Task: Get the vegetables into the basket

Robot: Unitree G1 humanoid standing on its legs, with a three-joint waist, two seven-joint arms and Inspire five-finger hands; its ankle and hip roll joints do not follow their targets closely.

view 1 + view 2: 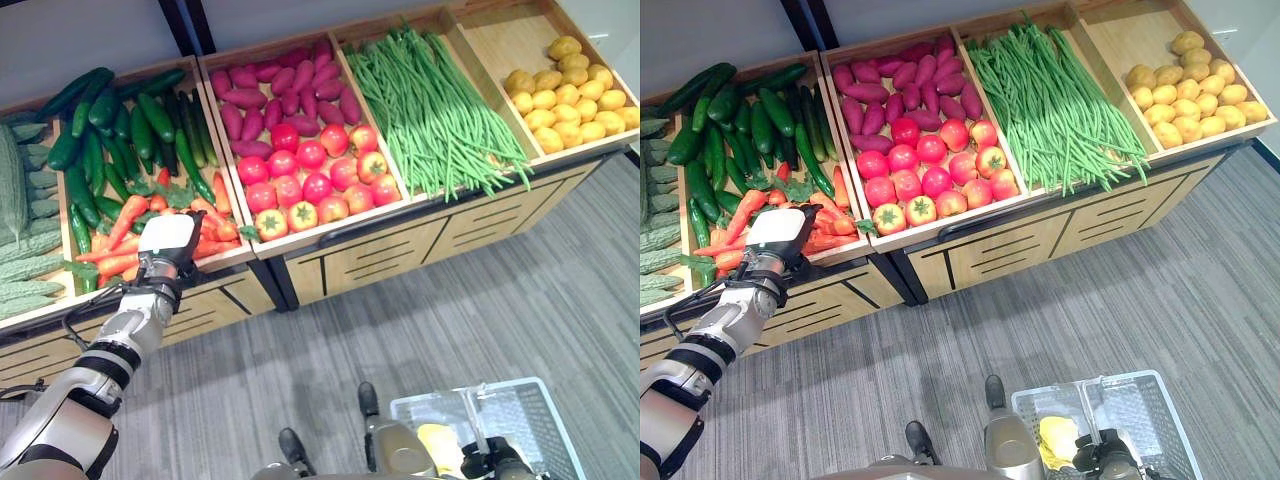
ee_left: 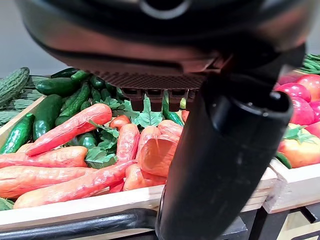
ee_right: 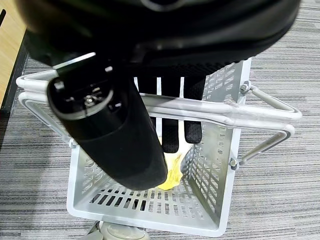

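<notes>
Orange carrots point(image 1: 118, 238) with green tops lie in the front of the left crate, seen close in the left wrist view point(image 2: 75, 160). My left hand point(image 1: 167, 242) hovers just above their front end, fingers point(image 2: 160, 93) straight over the pile, thumb point(image 2: 225, 165) apart, nothing held. Low at the right, a grey plastic basket point(image 1: 535, 412) hangs above the floor. My right hand point(image 1: 1106, 456) is curled round its twin handles point(image 3: 235, 116). A yellow vegetable point(image 3: 171, 169) lies on the basket's bottom.
On the wooden stand point(image 1: 380, 250) are crates of cucumbers point(image 1: 110, 130), purple sweet potatoes point(image 1: 285, 90), red tomatoes point(image 1: 310, 175), green beans point(image 1: 430, 100) and potatoes point(image 1: 565, 95). Bitter gourds point(image 1: 20, 200) lie at the far left. Grey striped floor point(image 1: 400, 330) lies before the stand.
</notes>
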